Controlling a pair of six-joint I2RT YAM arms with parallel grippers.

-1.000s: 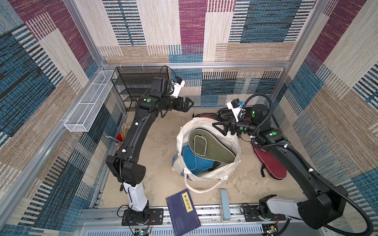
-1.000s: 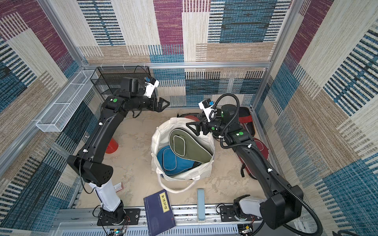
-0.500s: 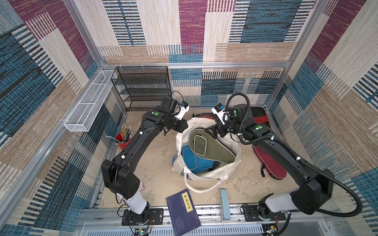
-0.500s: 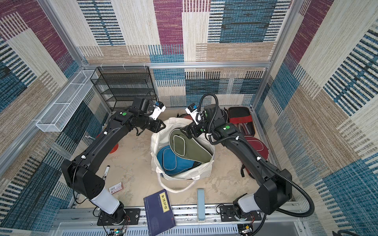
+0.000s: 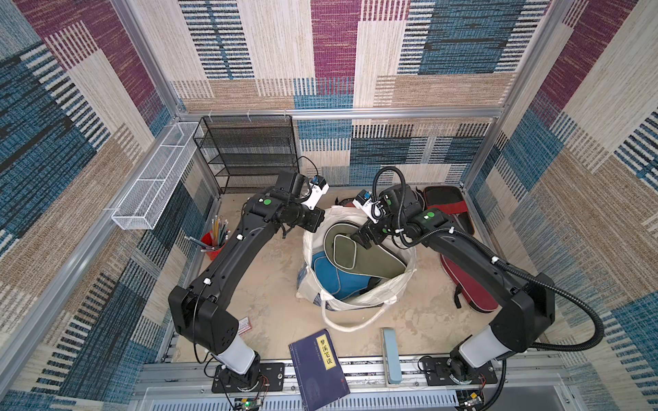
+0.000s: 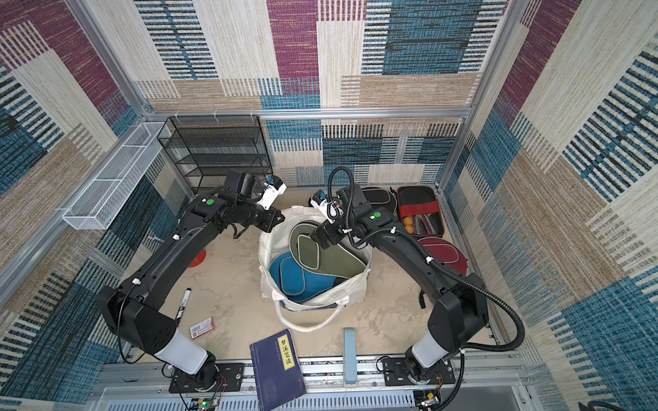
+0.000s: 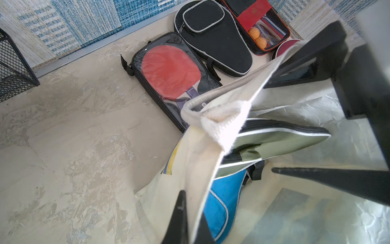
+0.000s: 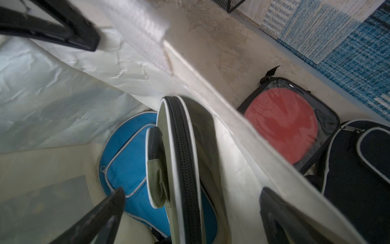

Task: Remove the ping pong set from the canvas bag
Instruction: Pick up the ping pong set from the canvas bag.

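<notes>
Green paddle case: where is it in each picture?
In a top view: green paddle case at the centre, inside the canvas bag.
In a top view: the case central too, in the bag.
Left wrist: the case behind the bag's white rim.
Right wrist: the case edge-on, zipper showing.
Shared landmark: the blue case under it.

Both top views look down from high in front over the cell, while wrist views sit close behind the left gripper (image 7: pixel 192 211) and right gripper (image 8: pixel 192 190), both facing the olive case (image 7: pixel 274 139) in the bag (image 7: pixel 190 160).
</notes>
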